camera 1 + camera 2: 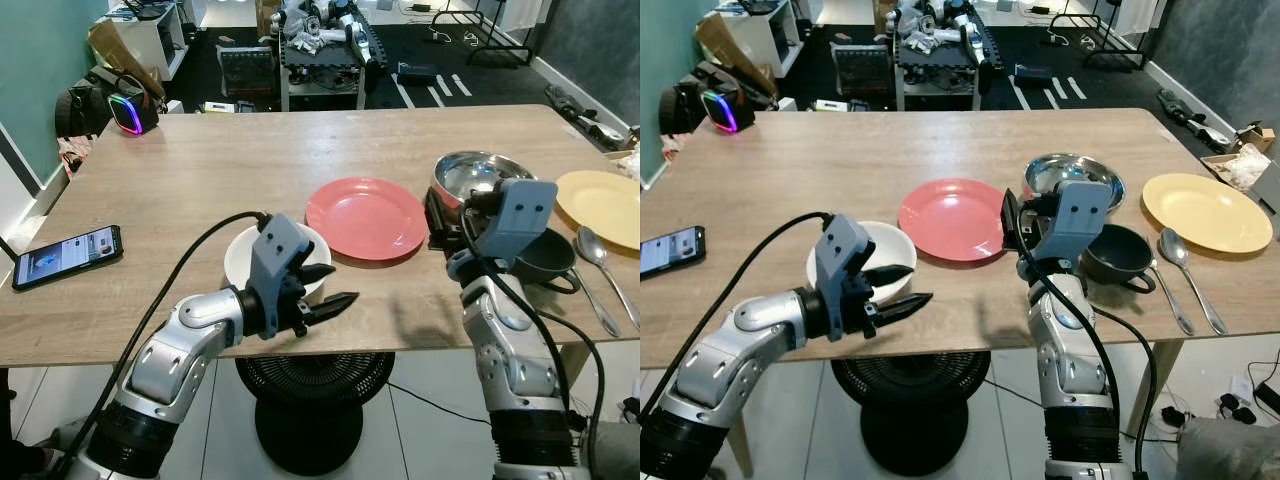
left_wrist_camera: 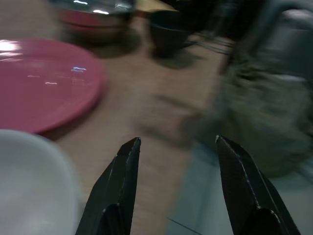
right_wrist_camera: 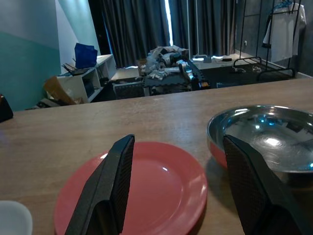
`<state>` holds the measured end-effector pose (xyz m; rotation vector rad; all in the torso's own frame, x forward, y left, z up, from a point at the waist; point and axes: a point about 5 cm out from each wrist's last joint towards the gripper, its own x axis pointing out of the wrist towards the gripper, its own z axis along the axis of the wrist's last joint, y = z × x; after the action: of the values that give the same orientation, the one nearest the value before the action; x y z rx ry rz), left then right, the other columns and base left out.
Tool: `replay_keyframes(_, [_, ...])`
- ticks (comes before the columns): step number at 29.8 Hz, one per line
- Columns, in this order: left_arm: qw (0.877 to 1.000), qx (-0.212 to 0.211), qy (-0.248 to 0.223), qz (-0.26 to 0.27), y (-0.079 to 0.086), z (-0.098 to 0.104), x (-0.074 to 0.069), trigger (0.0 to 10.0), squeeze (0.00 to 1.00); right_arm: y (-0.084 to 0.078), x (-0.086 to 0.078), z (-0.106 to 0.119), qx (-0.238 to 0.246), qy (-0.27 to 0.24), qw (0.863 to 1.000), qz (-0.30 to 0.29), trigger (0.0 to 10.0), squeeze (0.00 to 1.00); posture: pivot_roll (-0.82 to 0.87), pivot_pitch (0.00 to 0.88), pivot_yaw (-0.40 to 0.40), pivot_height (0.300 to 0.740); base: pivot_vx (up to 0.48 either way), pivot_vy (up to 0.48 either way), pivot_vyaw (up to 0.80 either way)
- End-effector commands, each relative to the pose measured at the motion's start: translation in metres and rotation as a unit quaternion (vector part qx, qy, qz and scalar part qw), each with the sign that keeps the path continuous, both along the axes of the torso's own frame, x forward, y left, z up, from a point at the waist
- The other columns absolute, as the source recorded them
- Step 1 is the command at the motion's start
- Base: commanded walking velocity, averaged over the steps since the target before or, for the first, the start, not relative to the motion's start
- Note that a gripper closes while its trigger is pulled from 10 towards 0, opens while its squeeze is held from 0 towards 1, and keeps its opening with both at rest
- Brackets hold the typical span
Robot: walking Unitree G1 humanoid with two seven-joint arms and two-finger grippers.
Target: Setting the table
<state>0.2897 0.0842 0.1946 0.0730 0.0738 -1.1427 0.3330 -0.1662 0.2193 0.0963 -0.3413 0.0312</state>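
A white bowl (image 1: pixel 245 258) sits near the table's front edge. My left gripper (image 1: pixel 334 287) is open at the bowl's right rim, fingers pointing right along the front edge. A red plate (image 1: pixel 366 217) lies at the table's middle. To its right stands a steel bowl (image 1: pixel 478 172) with a red outside. My right gripper (image 1: pixel 433 222) hangs open between the plate's right edge and the steel bowl, holding nothing. In the right wrist view both the red plate (image 3: pixel 146 191) and the steel bowl (image 3: pixel 266 134) lie ahead of the fingers. Farther right are a dark cup (image 1: pixel 548 258), a yellow plate (image 1: pixel 600 205) and a spoon (image 1: pixel 592 250).
A phone (image 1: pixel 68 256) lies at the table's left front edge, and a speaker with a lit ring (image 1: pixel 130 110) stands at the far left corner. A black fan (image 1: pixel 300 395) stands on the floor under the table. A cluttered cart (image 1: pixel 320 50) is behind the table.
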Motion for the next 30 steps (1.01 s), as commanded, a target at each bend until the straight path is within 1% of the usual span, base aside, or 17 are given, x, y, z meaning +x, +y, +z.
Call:
replay_keyframes(1, [0.999, -0.009, 0.038, -0.036, 0.001, -0.005, -0.014, 10.0, 0.0, 0.004, -0.002, -0.004, 0.0, 0.003, 1.0, 0.001, 10.0, 0.0, 0.03, 0.053, 0.114, 0.74, 0.0, 0.0, 0.0])
replay_keyframes(3, [0.998, -0.003, 0.06, -0.012, 0.009, -0.015, -0.016, 10.0, 0.0, 0.01, -0.002, -0.006, -0.011, 0.01, 1.0, 0.026, 10.0, 0.0, 0.03, 0.058, 0.11, 0.74, 0.0, 0.0, 0.0])
replay_keyframes(4, [0.998, -0.003, 0.06, -0.012, 0.009, -0.015, -0.016, 10.0, 0.0, 0.01, -0.002, -0.006, -0.011, 0.01, 1.0, 0.026, 10.0, 0.0, 0.03, 0.058, 0.11, 0.74, 0.0, 0.0, 0.0])
replay_keyframes(5, [0.997, -0.001, 0.071, -0.002, 0.012, -0.019, -0.017, 10.0, 0.0, 0.013, -0.002, -0.006, -0.021, 0.013, 0.999, 0.041, 10.0, 0.0, 0.04, 0.059, 0.107, 0.74, 0.0, 0.0, 0.0])
replay_keyframes(8, [0.995, 0.01, 0.097, 0.013, 0.019, -0.036, -0.019, 10.0, 0.0, 0.025, -0.004, -0.006, -0.064, 0.017, 0.991, 0.12, 10.0, 0.0, 0.04, 0.06, 0.098, 0.74, 0.0, 0.0, 0.0])
replay_keyframes(9, [0.995, 0.01, 0.097, 0.013, 0.019, -0.036, -0.019, 10.0, 0.0, 0.025, -0.004, -0.006, -0.064, 0.017, 0.991, 0.12, 10.0, 0.0, 0.04, 0.06, 0.098, 0.74, 0.0, 0.0, 0.0])
replay_keyframes(10, [0.995, 0.013, 0.102, 0.016, 0.02, -0.04, -0.018, 10.0, 0.0, 0.026, -0.004, -0.006, -0.076, 0.017, 0.987, 0.138, 10.0, 0.0, 0.04, 0.061, 0.097, 0.74, 0.0, 0.0, 0.0])
replay_keyframes(11, [0.994, 0.014, 0.103, 0.018, 0.02, -0.042, -0.018, 10.0, 0.0, 0.025, -0.006, -0.006, -0.082, 0.021, 0.983, 0.164, 10.0, 0.0, 0.03, 0.061, 0.096, 0.74, 0.0, 0.0, 0.0])
replay_keyframes(16, [0.995, 0.006, 0.103, 0.012, 0.019, -0.039, -0.014, 10.0, 0.0, -0.006, -0.004, -0.002, -0.078, 0.025, 0.981, 0.178, 10.0, 0.0, 0.03, 0.059, 0.096, 0.74, 0.0, 0.0, 0.0])
replay_keyframes(17, [0.994, 0.004, 0.106, 0.009, 0.018, -0.037, -0.015, 10.0, 0.0, -0.01, -0.006, -0.003, -0.075, 0.031, 0.977, 0.196, 10.0, 0.0, 0.02, 0.059, 0.097, 0.74, 0.0, 0.0, 0.0])
replay_keyframes(19, [0.994, 0.002, 0.108, 0.007, 0.017, -0.036, -0.015, 10.0, 0.0, -0.016, -0.008, -0.006, -0.077, 0.047, 0.97, 0.227, 10.0, 0.0, 0.02, 0.059, 0.098, 0.74, 0.0, 0.0, 0.0])
replay_keyframes(21, [0.994, 0.003, 0.108, 0.007, 0.017, -0.036, -0.014, 10.0, 0.0, -0.018, -0.01, -0.008, -0.084, 0.059, 0.965, 0.242, 10.0, 0.0, 0.02, 0.059, 0.099, 0.74, 0.0, 0.0, 0.0])
replay_keyframes(22, [0.994, 0.004, 0.109, 0.01, 0.018, -0.037, -0.012, 10.0, 0.0, -0.016, -0.015, -0.013, -0.108, 0.075, 0.952, 0.275, 10.0, 0.0, 0.02, 0.06, 0.101, 0.74, 0.0, 0.0, 0.0])
replay_keyframes(23, [0.994, 0.004, 0.109, 0.01, 0.018, -0.038, -0.012, 10.0, 0.0, -0.016, -0.016, -0.014, -0.114, 0.079, 0.948, 0.285, 10.0, 0.0, 0.02, 0.06, 0.101, 0.74, 0.0, 0.0, 0.0])
replay_keyframes(27, [0.993, 0.014, 0.114, 0.035, 0.026, -0.044, -0.004, 10.0, 0.0, -0.002, -0.035, -0.035, -0.153, 0.133, 0.901, 0.384, 10.0, 0.0, 0.02, 0.061, 0.1, 0.74, 0.0, 0.0, 0.0])
replay_keyframes(28, [0.993, 0.014, 0.114, 0.035, 0.026, -0.044, -0.004, 10.0, 0.0, -0.002, -0.035, -0.035, -0.153, 0.133, 0.901, 0.384, 10.0, 0.0, 0.02, 0.061, 0.1, 0.74, 0.0, 0.0, 0.0])
replay_keyframes(30, [0.992, 0.017, 0.119, 0.045, 0.029, -0.047, 0.0, 10.0, 0.0, 0.004, -0.039, -0.042, -0.154, 0.144, 0.887, 0.411, 10.0, 0.0, 0.02, 0.062, 0.101, 0.74, 0.0, 0.0, 0.0])
